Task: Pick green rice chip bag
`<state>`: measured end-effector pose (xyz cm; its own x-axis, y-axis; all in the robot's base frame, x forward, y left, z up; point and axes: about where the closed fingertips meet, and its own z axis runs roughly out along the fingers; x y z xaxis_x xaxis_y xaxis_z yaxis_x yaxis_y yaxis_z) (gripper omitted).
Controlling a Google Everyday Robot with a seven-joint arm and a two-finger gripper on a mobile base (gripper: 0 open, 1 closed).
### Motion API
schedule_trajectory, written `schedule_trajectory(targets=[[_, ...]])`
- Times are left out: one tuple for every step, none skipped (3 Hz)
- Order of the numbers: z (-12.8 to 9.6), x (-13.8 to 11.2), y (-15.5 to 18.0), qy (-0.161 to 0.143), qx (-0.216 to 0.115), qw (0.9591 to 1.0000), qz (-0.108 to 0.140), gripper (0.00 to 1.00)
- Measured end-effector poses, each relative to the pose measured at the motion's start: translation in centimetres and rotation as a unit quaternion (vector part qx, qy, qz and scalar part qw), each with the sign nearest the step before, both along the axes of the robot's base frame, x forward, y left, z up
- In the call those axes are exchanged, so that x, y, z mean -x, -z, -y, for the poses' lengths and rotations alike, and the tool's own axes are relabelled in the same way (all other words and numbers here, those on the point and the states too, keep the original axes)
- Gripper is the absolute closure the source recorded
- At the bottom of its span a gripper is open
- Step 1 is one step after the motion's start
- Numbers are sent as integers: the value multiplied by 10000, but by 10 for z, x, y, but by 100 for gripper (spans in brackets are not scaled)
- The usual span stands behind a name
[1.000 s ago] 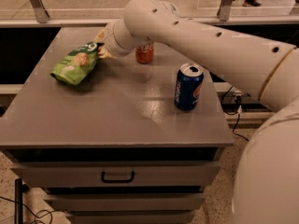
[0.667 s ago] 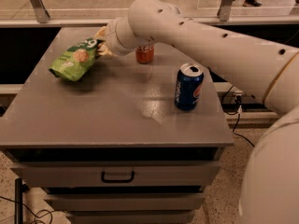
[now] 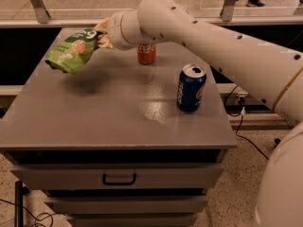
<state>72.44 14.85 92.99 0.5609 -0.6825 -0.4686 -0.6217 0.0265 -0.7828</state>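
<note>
- Green chip bag (image 3: pixel 71 51): hangs tilted to the left of and slightly below the end effector (image 3: pixel 102 34), held by its upper right corner. The lower end droops free.
- Change noted: a second ago the green chip bag lay flat on the tabletop (image 3: pixel 94 117). It now sits higher in view, with a soft shadow (image 3: pixel 87 83) on the grey surface beneath it and a clear gap between the two. Judged: it has left the surface.
- End effector: clamped on the green chip bag's corner, fingers pinched onto the crinkled film. It has risen with its load and sits above the far left part of the tabletop.
- Meaning for the task: the grasp is made and the lift is under way, so the pick is close to done. What remains, by my judgement, is to raise it a little more and confirm the hold.
- Risk: a corner pinch on slick film may slip, and the hanging weight pulls on that one point.
- Red can (image 3: pixel 147 54): upright, just to the right of and below the end effector, partly behind the arm (image 3: pixel 199 37). Position unchanged.
- Blue can (image 3: pixel 191 89): upright, well to the right of and nearer the camera than the end effector. Position unchanged and apart from the lift path.
</note>
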Motion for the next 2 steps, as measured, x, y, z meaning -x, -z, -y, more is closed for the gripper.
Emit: schedule_trajectory(targets=[[2, -5, -15, -68, -83, 9999, 102, 100], [14, -19, -45, -122, -281, 9990, 317, 100]])
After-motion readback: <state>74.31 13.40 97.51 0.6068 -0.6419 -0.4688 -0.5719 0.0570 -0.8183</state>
